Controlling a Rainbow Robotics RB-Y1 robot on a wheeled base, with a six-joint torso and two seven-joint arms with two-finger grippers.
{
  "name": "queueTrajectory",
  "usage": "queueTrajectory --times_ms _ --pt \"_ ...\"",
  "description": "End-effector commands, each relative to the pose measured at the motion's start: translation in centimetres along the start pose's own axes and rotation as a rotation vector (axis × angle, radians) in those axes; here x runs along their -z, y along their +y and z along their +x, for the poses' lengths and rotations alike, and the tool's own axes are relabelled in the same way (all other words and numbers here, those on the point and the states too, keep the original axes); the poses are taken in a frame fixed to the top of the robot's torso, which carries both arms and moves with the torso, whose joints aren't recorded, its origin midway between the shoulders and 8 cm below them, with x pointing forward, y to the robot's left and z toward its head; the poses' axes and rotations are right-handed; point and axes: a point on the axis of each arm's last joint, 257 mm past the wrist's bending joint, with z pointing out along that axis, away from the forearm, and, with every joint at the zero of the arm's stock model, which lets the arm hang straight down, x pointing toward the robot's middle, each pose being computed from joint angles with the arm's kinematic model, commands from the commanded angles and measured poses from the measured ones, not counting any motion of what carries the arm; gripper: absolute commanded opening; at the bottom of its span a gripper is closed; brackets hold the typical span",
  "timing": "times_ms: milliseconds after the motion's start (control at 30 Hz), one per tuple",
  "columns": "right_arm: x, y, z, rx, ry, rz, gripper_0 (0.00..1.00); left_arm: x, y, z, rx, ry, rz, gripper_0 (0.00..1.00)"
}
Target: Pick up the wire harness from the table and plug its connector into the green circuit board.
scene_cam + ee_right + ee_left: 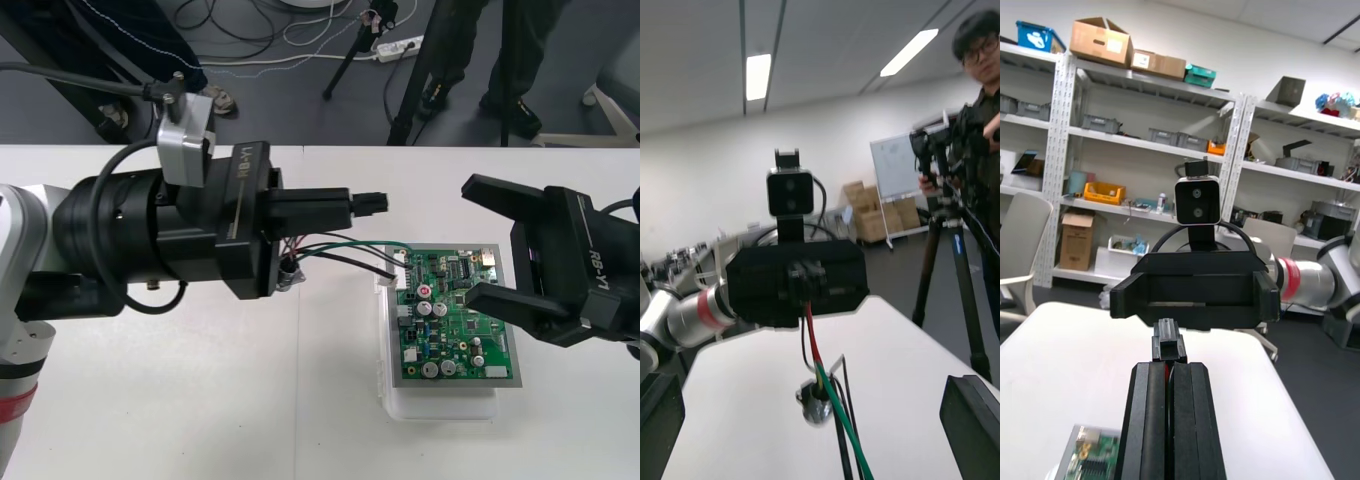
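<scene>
Left gripper (350, 205) is clamped tight, fingers pressed together, with the little black plug (373, 203) pinched right at the tips and poking out toward the board (455, 315). It's up in the air just short of the board's near edge, so the plug isn't in yet. The rest of the harness (300, 250) droops under the gripper: the wires (345, 247) sag down, the green and black ones reaching toward the board's corner, and the metal socket (289, 272) is below the gripper at the end of the wires; can't tell if it's touching the table (200, 400). Right gripper (495, 245) hovers over the board's far side, fingers spread wide, holding nothing. My guess is this thing weighs next to nothing and the wires are floppy, so the stiff plug body is the only sane place to hold it. The socket probably tugs a bit.
</scene>
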Motion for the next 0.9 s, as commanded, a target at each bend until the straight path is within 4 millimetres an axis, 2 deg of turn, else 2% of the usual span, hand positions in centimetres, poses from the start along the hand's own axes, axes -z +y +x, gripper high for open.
queueTrajectory --times_ms 33,233,333,500,700,900 --pt "1.5 -0.9 1.5 0.107 0.170 -0.003 1.00 3.2 -1.3 1.2 -0.064 0.068 0.028 0.00" --pt "5.0 -1.4 6.5 0.128 0.435 0.002 1.00 6.1 -1.0 3.4 -0.052 0.096 0.043 0.00" --pt "6.9 -1.5 8.3 0.121 0.542 0.005 1.00 7.2 -0.5 4.7 -0.068 0.100 0.043 0.00" --pt "9.7 -1.6 10.3 0.075 0.689 0.017 1.00 8.7 -0.2 7.0 -0.074 0.106 0.048 0.00" --pt "13.2 -2.0 12.5 0.148 0.870 -0.017 1.00 10.3 -0.2 9.8 -0.091 0.126 0.061 0.00" --pt "17.7 -1.8 14.0 0.196 1.070 -0.078 1.00 11.1 -0.1 12.7 -0.102 0.138 0.060 0.00"
